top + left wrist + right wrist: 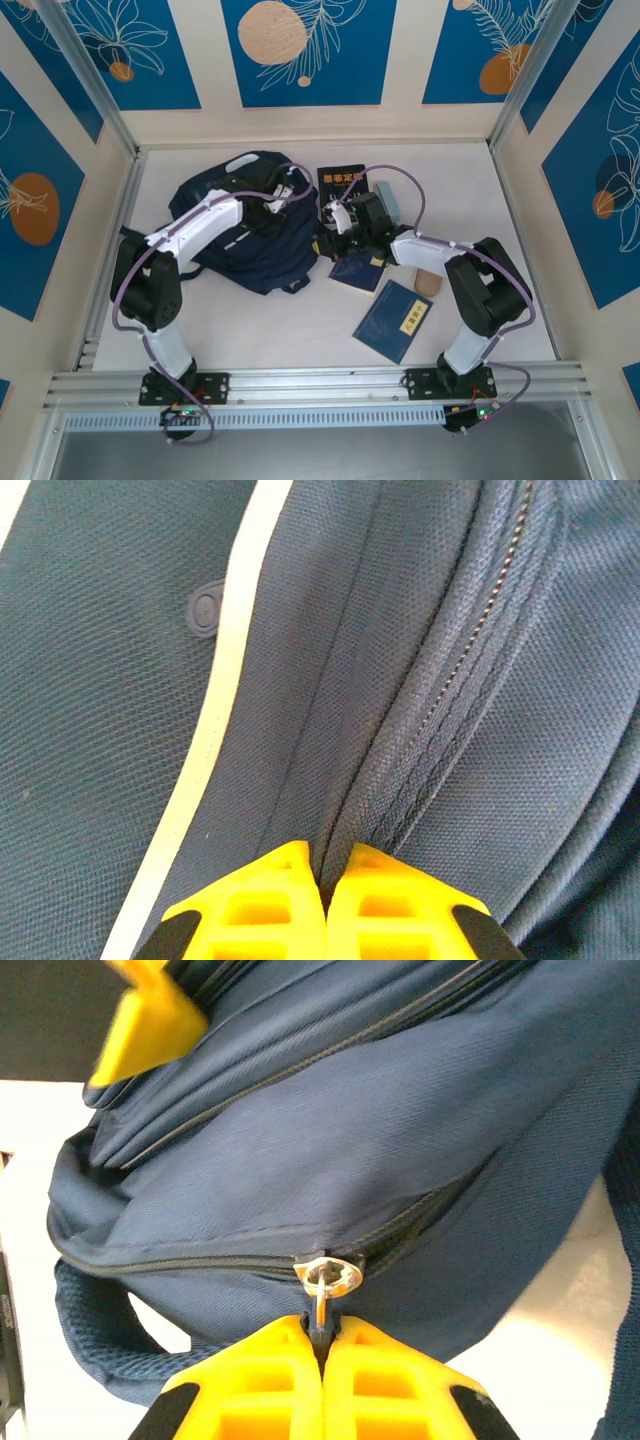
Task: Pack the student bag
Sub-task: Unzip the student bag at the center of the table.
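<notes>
The left tool is clenched on a fold of the student bag, which lies on the desk. The right tool pinches the zip pull — a crooked tug could slip it free. A navy book lies close by the right arm and could get bumped.

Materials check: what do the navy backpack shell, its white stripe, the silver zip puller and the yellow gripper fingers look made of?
Dark navy fabric backpack: woven synthetic, probably nylon or polyester; matte, fine grid weave.
White stripe: smooth sewn-on tape, possibly reflective.
Silver zip puller: metal by its shine.
Right gripper's yellow fingers: hard matte plastic, ribbed pockets, likely printed.
</notes>
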Controlling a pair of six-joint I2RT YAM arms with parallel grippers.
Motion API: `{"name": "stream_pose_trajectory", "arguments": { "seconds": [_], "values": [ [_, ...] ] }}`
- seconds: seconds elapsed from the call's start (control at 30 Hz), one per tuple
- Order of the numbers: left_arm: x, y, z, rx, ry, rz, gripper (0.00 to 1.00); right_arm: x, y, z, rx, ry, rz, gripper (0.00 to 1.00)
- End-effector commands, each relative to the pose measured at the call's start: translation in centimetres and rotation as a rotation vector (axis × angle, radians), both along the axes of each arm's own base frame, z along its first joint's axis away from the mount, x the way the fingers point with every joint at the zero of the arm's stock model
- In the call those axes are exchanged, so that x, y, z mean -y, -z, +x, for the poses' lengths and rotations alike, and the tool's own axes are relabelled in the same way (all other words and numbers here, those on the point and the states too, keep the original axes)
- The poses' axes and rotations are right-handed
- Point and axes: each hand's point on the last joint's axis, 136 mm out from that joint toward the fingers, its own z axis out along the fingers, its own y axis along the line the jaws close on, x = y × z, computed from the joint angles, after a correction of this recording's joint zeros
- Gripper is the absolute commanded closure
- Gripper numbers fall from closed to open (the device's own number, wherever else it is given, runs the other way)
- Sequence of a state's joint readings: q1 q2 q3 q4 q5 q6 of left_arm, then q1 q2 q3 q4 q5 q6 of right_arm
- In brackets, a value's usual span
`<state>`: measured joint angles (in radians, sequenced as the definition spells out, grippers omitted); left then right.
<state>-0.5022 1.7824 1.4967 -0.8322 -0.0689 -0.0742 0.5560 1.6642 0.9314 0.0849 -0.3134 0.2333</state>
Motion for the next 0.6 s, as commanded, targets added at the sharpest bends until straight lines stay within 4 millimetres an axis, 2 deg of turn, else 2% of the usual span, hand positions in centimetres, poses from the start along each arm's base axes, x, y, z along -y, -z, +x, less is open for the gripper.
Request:
{"name": "stream_pose_trajectory", "arguments": {
  "seconds": [0.0, 0.1, 0.37, 0.47, 0.53, 0.57],
  "values": [
    [0.0, -2.4, 3.1, 0.114, -0.178, -0.016, 1.0, -1.9, -2.1, -3.6, 0.052, -0.134, 0.036, 1.0],
    [0.7, -3.0, 3.8, 0.138, -0.214, -0.07, 1.0, -4.1, -2.1, -5.5, 0.034, -0.175, 0.063, 1.0],
    [1.1, -5.5, 5.0, 0.192, -0.303, -0.16, 1.0, -8.4, -1.7, -8.7, -0.005, -0.193, 0.112, 1.0],
    [0.8, -6.1, 5.1, 0.197, -0.318, -0.195, 1.0, -8.6, -2.4, -9.0, -0.036, -0.186, 0.163, 1.0],
    [0.8, -6.3, 4.8, 0.195, -0.302, -0.219, 1.0, -7.9, -3.0, -8.3, -0.053, -0.143, 0.174, 0.99],
    [0.9, -6.4, 4.6, 0.198, -0.283, -0.225, 1.0, -7.1, -3.3, -7.7, -0.059, -0.102, 0.179, 0.92]
  ]
}}
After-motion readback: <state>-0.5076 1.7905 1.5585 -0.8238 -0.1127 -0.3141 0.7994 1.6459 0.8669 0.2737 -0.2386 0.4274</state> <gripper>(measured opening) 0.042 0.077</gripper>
